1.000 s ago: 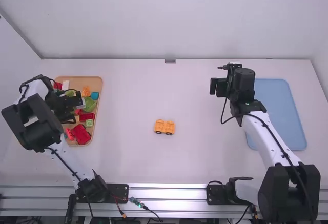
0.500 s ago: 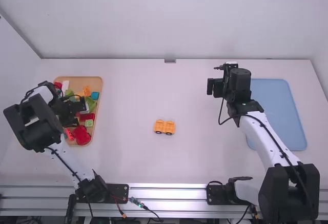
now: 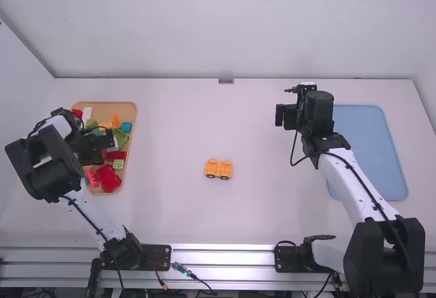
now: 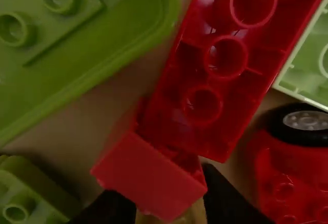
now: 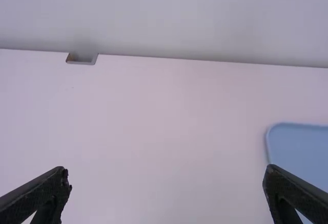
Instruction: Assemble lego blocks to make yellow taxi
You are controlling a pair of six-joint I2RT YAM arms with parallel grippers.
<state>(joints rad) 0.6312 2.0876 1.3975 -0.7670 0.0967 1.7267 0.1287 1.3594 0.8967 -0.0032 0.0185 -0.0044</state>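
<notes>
Jaws: left gripper (image 4: 161, 185) clasping red block (image 4: 148, 175), right gripper (image 5: 166, 169) released | left shifted slightly over tray (image 3: 104, 108) | orange-yellow car (image 3: 219, 169) mid-table | red pick likely clears way, adds nothing yet

On the white table (image 3: 163, 209), a blue tray (image 3: 371, 148) at right, small bracket (image 3: 226, 80) at the far edge.

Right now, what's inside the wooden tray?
The tray holds a blue brick, an orange piece, a bulky red piece and green pieces, among others. The left gripper covers part, so what lies beneath can't all be seen.
</notes>
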